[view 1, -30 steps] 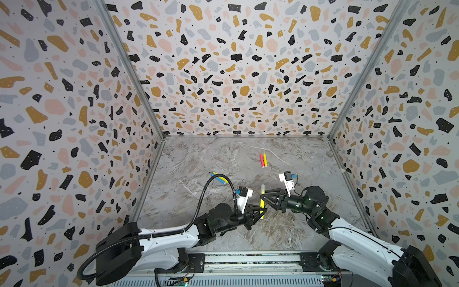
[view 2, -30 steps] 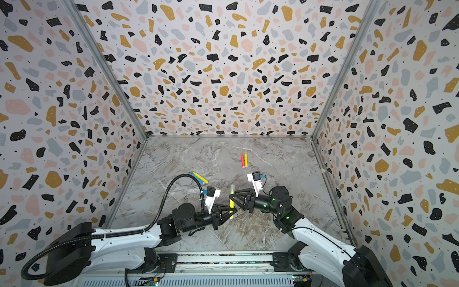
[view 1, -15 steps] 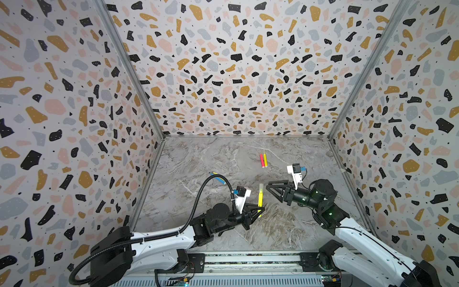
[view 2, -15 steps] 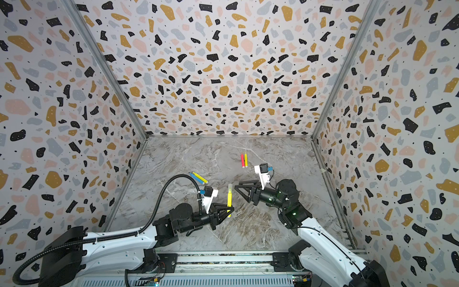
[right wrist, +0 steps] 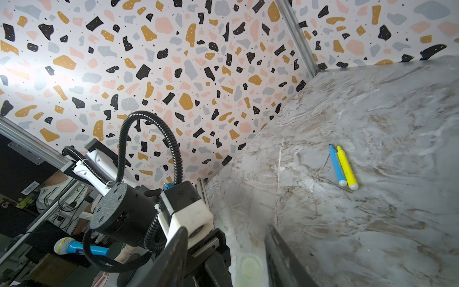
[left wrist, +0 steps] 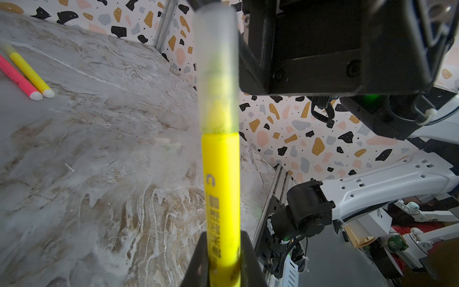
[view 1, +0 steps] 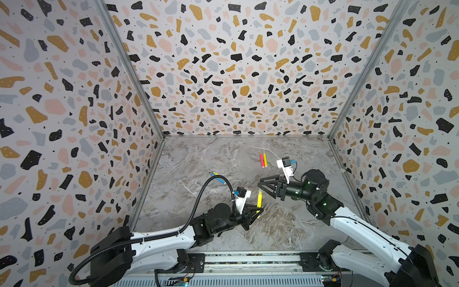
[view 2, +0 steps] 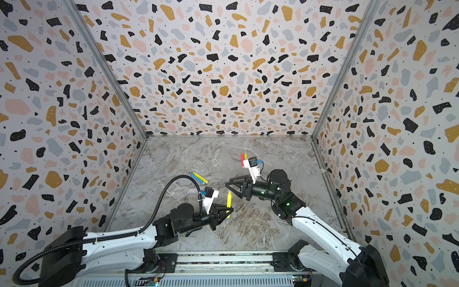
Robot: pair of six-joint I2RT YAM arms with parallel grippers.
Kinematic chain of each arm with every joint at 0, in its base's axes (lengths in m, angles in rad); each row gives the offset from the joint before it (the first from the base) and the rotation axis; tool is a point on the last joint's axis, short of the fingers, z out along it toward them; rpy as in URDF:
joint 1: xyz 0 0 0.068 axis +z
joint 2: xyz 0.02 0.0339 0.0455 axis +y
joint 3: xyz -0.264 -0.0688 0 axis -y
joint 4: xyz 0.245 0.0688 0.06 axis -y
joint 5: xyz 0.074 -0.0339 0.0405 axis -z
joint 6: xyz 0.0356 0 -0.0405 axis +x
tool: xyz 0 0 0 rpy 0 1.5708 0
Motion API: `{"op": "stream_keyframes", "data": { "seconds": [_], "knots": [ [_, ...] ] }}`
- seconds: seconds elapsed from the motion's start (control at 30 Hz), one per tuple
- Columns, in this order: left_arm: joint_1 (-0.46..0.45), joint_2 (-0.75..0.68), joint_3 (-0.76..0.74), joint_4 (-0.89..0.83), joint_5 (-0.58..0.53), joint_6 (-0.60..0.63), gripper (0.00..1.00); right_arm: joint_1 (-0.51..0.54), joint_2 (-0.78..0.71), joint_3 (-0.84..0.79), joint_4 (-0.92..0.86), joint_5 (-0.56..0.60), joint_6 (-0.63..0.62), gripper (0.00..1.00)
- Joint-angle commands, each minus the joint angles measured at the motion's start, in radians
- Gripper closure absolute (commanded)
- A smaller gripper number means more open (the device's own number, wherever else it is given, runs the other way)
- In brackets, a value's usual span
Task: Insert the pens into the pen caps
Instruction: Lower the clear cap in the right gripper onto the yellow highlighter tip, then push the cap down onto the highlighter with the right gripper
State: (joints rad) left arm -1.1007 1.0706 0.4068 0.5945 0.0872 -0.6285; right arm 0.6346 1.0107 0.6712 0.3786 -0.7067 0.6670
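Observation:
My left gripper (view 1: 258,211) (view 2: 229,211) (left wrist: 222,269) is shut on the lower end of a yellow pen (view 1: 259,200) (view 2: 228,201) (left wrist: 221,196), held upright above the marble table. A frosted clear pen cap (left wrist: 216,69) sits over the pen's upper end. My right gripper (view 1: 259,184) (view 2: 227,185) (right wrist: 226,227) stands open just beyond the capped end, touching nothing; the cap's round end (right wrist: 249,267) shows in line with the gap between its jaws. A blue pen (view 1: 220,181) (right wrist: 336,165) and a yellow pen (view 2: 200,177) (right wrist: 346,167) lie side by side at mid-left.
A pink-red pen (view 1: 261,160) (left wrist: 17,77) and another yellow pen (view 1: 265,159) (left wrist: 31,74) lie together near the back, just behind my right wrist camera. Speckled walls close three sides. The arms' base rail (view 1: 248,258) runs along the front edge.
My right gripper was already part open at the top of the held pen; it has opened slightly more and risen. The left gripper has kept hold of the yellow pen.

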Motion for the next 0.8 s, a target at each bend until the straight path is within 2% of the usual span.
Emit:
{"op": "stream_keyframes", "data": {
  "seconds": [0.0,0.37,0.53,0.77],
  "knots": [
    [-0.004,-0.001,0.032,0.03,-0.012,0.023,1.0,0.015,0.008,0.04,-0.021,0.012,-0.028,0.49],
    [-0.007,-0.001,0.035,0.025,-0.013,0.026,1.0,0.024,0.031,0.056,-0.046,0.028,-0.042,0.55],
    [-0.007,-0.003,0.038,0.02,-0.014,0.027,1.0,0.029,0.039,0.056,-0.058,0.029,-0.047,0.64],
    [-0.007,-0.015,0.043,0.021,-0.017,0.03,1.0,0.049,0.041,0.039,-0.096,0.049,-0.065,0.84]
  ]
}}
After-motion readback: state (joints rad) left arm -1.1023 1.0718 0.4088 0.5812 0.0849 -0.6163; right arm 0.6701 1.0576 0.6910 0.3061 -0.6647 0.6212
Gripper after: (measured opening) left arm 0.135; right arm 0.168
